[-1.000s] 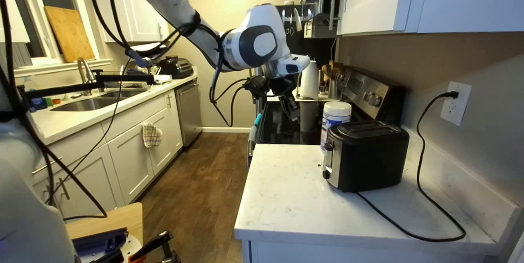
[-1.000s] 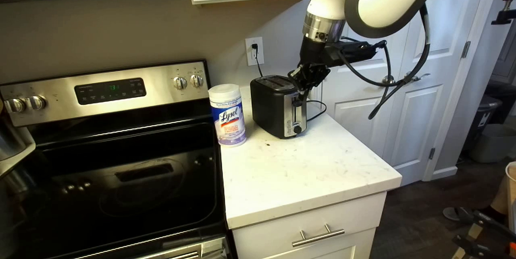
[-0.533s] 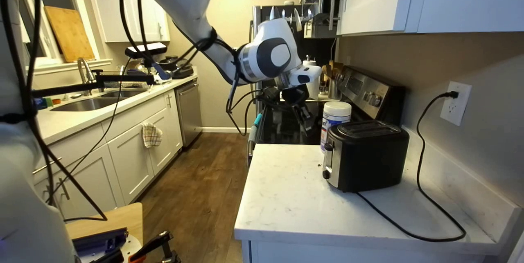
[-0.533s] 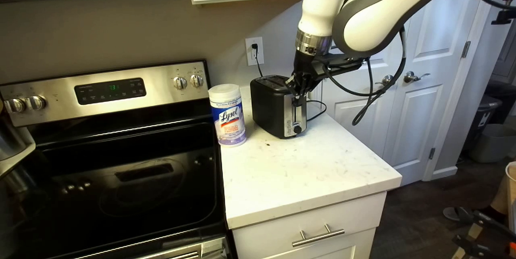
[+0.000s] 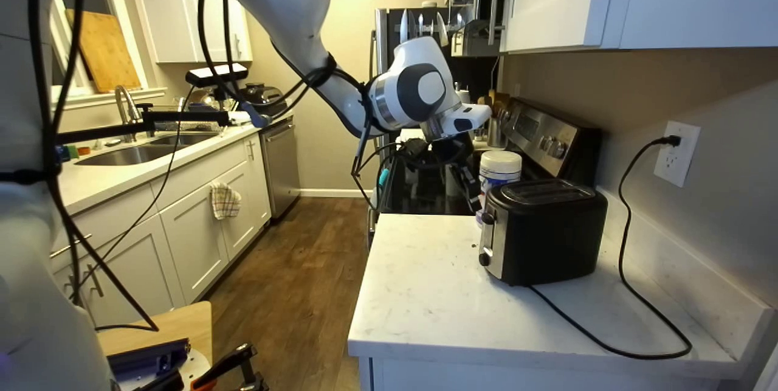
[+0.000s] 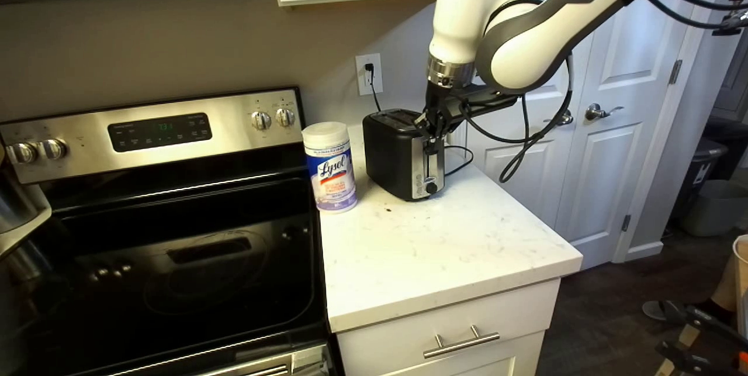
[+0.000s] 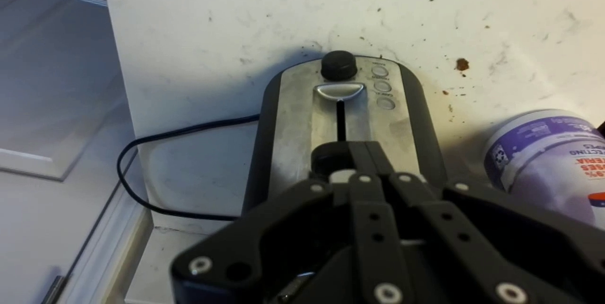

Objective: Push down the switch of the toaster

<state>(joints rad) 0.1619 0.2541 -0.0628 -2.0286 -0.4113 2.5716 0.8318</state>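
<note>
The toaster (image 5: 556, 245) is black with a steel front and stands on the white counter. It also shows in an exterior view (image 6: 390, 159) and in the wrist view (image 7: 293, 134). Its black switch lever (image 5: 488, 219) sits high on the front. In the wrist view the lever (image 7: 325, 158) is partly hidden behind my fingers, with the slot (image 7: 341, 122) bare below it. My gripper (image 7: 371, 156) is shut, its pads together with nothing between them. It stands at the lever, overlapping it from above; whether they touch I cannot tell. The gripper (image 5: 476, 204) also shows in an exterior view.
A Lysol wipes canister (image 6: 331, 168) stands beside the toaster. The stove (image 6: 175, 271) adjoins the counter (image 6: 456, 247). A black cord (image 5: 626, 354) runs from the toaster to the wall outlet (image 5: 676, 154). A round knob (image 7: 339, 65) sits below the lever slot. An upper cabinet (image 5: 608, 2) hangs above.
The arm has moved down and toward the toaster front, bringing the gripper from higher and farther off to the lever. Movement is small over the last half second. The toaster has not moved.
</note>
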